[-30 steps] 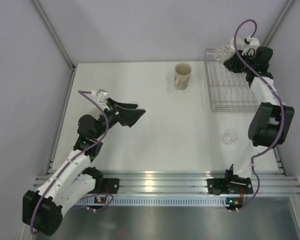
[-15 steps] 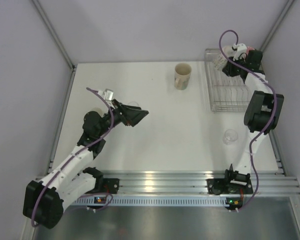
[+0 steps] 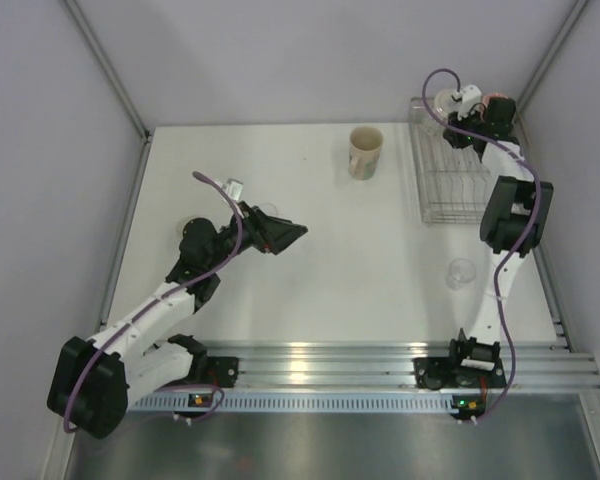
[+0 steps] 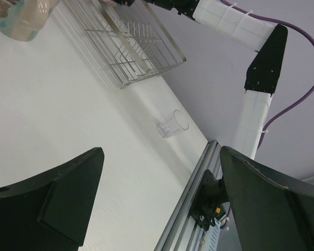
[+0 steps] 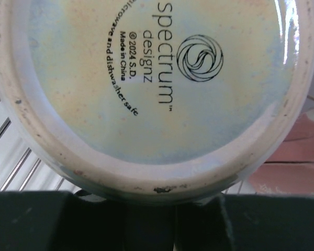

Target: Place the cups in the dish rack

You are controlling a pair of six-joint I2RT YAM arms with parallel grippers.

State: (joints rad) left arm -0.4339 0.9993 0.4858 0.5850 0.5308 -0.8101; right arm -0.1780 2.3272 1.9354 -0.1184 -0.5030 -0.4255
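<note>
- Table [image 3: 360, 250]: white, with the dish rack [image 3: 458, 190] lying at its far right, long side running away from the arm bases.
- Right arm [image 3: 510, 215]: stretched right out along the rack's right side, elbow level with the rack's near end, wrist over its far end.
- Left arm [image 3: 150, 320]: bent at the elbow, well to the left of the rack, wrist pointing towards it.
- Left gripper [image 3: 283, 236]: fingers spread fully wide, holding nothing — just bare table between them.
- Right gripper [image 5: 146, 222]: closed partway on the white patterned mug [image 5: 146, 78] at the rack's far end. The mug's base faces the wrist camera; I cannot tell whether it touches the bars.
- Pinkish-red mug [image 5: 295, 157]: just beside the held mug, at the rack's far end.
- Cream patterned mug [image 3: 365, 150]: upright on the table, left of the rack and clear of it.
- Clear glass [image 3: 461, 272]: on the table off the rack's near end.
</note>
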